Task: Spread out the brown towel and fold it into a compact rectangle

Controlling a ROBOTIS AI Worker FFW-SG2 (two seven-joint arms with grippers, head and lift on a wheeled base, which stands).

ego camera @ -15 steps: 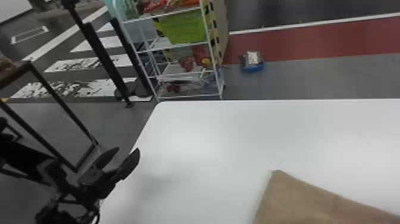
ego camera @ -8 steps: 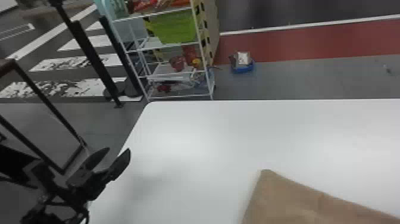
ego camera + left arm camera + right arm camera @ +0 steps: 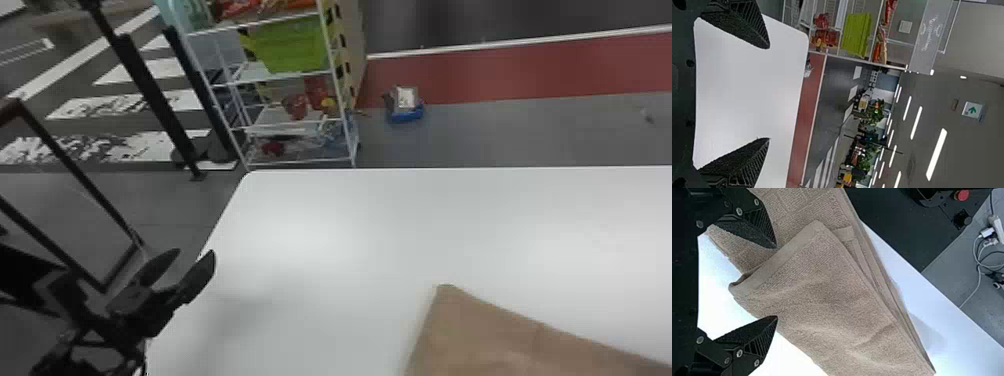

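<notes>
On the near right of the white table (image 3: 350, 225) lies the brown towel (image 3: 480, 340), one blunt corner pointing far and slightly left. From that corner, the far edge slants right and nearer; which way the long axis runs in the scene cannot be told. Beyond the right gripper's (image 3: 777, 282) widely spread fingers, the cloth shows overlapping layers and a banded hem. At the table's left edge, the left gripper (image 3: 194, 251) has its fingers apart, with nothing between them.
</notes>
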